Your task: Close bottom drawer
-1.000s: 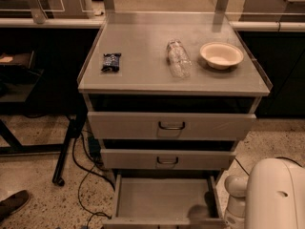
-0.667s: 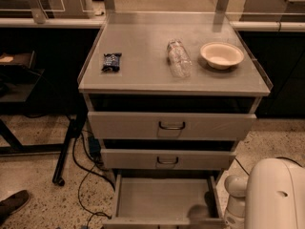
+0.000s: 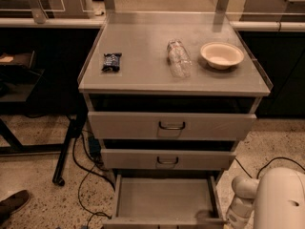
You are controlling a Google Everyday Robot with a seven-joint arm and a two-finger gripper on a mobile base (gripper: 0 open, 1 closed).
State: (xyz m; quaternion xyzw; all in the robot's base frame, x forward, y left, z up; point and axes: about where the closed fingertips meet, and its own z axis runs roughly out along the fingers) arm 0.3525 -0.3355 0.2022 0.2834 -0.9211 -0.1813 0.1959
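Note:
The bottom drawer (image 3: 163, 198) of the grey metal cabinet stands pulled far out toward me. Its plain grey tray is bare inside. Its front panel (image 3: 164, 222) is cut off by the picture's lower edge, and its handle is hidden. The middle drawer (image 3: 167, 159) and the top drawer (image 3: 171, 125) sit nearly shut, each with a small dark handle. The white arm (image 3: 274, 199) fills the bottom right corner, right of the open drawer. My gripper is out of view below the picture.
On the cabinet top (image 3: 143, 70) lie a dark snack packet (image 3: 111, 61), a clear plastic bottle (image 3: 178, 57) on its side and a pale bowl (image 3: 222, 55). Black cables (image 3: 86, 175) and a table leg (image 3: 66, 151) are on the floor at left. A shoe (image 3: 12, 204) shows at bottom left.

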